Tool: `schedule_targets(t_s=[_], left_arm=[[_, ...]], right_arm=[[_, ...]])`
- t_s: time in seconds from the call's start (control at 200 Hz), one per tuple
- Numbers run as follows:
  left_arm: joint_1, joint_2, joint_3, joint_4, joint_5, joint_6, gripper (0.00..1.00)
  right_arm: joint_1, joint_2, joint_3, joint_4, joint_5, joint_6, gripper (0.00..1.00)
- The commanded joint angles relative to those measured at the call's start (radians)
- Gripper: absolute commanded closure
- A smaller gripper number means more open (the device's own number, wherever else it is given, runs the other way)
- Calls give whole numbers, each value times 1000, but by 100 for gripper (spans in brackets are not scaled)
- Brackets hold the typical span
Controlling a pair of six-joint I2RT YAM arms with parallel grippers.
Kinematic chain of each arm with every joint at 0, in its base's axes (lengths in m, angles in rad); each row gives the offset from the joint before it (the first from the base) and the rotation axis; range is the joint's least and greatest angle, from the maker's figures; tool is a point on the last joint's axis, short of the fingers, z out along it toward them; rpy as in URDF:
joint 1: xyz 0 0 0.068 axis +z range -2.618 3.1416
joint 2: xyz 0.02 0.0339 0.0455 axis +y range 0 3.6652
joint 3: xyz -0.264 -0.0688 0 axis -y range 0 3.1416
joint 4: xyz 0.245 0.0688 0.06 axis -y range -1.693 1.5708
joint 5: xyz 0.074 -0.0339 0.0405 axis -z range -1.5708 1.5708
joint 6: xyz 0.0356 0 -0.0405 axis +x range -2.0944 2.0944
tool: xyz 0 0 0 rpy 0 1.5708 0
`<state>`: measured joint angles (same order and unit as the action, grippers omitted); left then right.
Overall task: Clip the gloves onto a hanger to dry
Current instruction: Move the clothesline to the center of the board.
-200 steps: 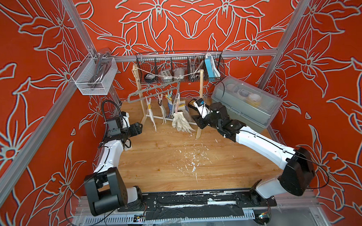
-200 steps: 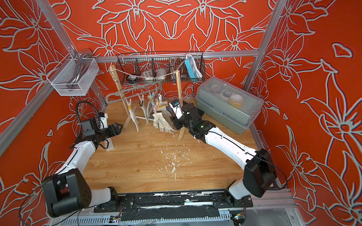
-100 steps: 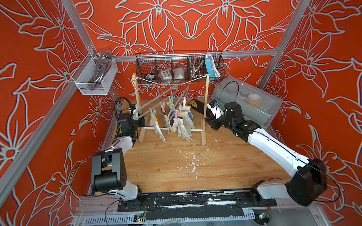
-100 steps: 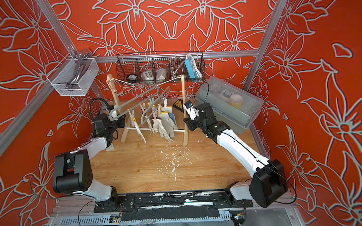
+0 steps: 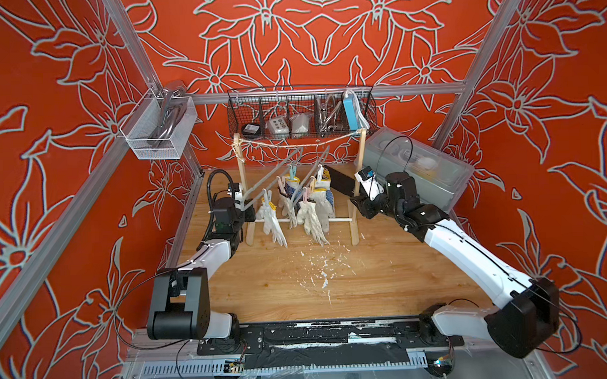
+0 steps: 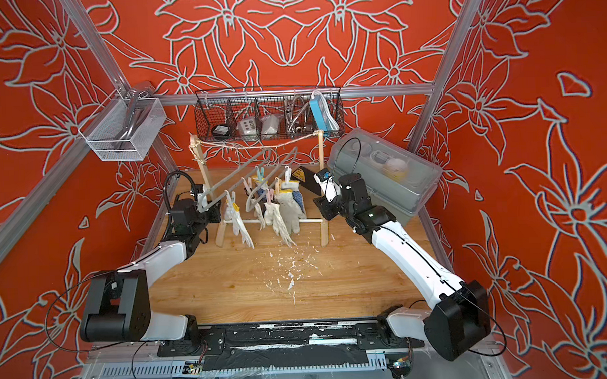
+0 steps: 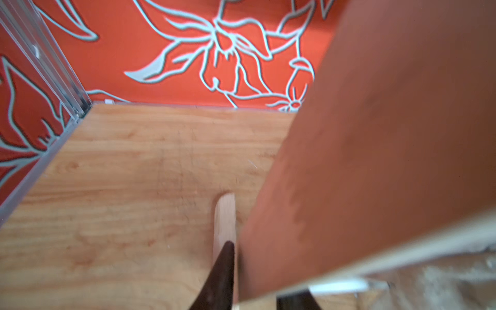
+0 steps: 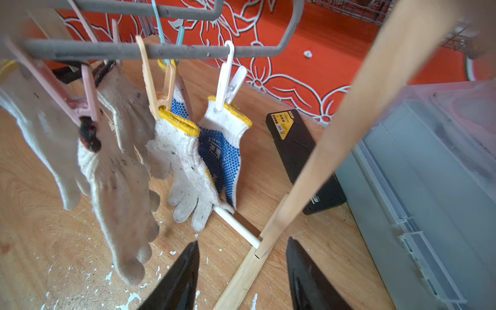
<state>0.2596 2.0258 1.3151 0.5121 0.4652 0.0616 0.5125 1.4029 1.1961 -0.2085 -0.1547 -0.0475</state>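
Observation:
Several soiled off-white gloves [image 5: 313, 214] [image 6: 285, 215] hang from coloured pegs on grey hangers [image 5: 277, 172] [image 8: 161, 51]. The hangers hang inside a small wooden rack [image 5: 359, 181]. Two gloves with blue-dotted palms and yellow cuffs [image 8: 222, 150] hang nearest the right post. My left gripper [image 5: 245, 213] [image 6: 214, 214] is at the rack's left post [image 5: 240, 171]. In the left wrist view the blurred post fills the gap between its fingers [image 7: 222, 268]. My right gripper [image 5: 356, 204] [image 8: 241, 241] stands open partway up the right post, touching neither side of it.
A black case [image 5: 342, 183] lies behind the rack. A grey lidded bin [image 5: 430, 175] leans at the back right, close to my right wrist. A wire basket [image 5: 301, 114] and a mesh basket [image 5: 157, 129] hang on the rails. White flakes [image 5: 322, 269] litter the wooden table.
The rack has gone from leaning at the back to standing upright, a little nearer and to the right. My left gripper came in to the left post. My right gripper moved level to the right post.

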Motion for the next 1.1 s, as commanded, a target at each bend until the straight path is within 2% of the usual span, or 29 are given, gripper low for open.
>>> schedule_targets(t_s=[0.0,0.065,0.185,0.36,0.59,0.876,0.976,1.091], left_arm=[[-8,11,37,39,17,46,31],[-11,0,34,31,8,75,39],[-14,-24,23,24,-22,117,61],[-15,-61,15,8,-18,118,75],[-29,-213,-144,5,-77,117,81],[-61,-445,-436,-17,-138,39,79],[-96,-521,-519,-46,-202,14,78],[-166,-598,-592,-72,-327,-19,78]], right_arm=[[-8,-11,-17,-24,-25,-13,47],[-8,-5,-12,-20,-31,-14,47],[-11,2,-12,-15,-37,-15,47],[-12,4,-15,-12,-46,-21,47],[-12,-16,-29,-11,-47,-28,47],[-15,-59,-68,-3,-44,-34,47],[-21,-91,-83,-25,-33,-50,46],[-38,-127,-100,-51,-42,-40,46]])
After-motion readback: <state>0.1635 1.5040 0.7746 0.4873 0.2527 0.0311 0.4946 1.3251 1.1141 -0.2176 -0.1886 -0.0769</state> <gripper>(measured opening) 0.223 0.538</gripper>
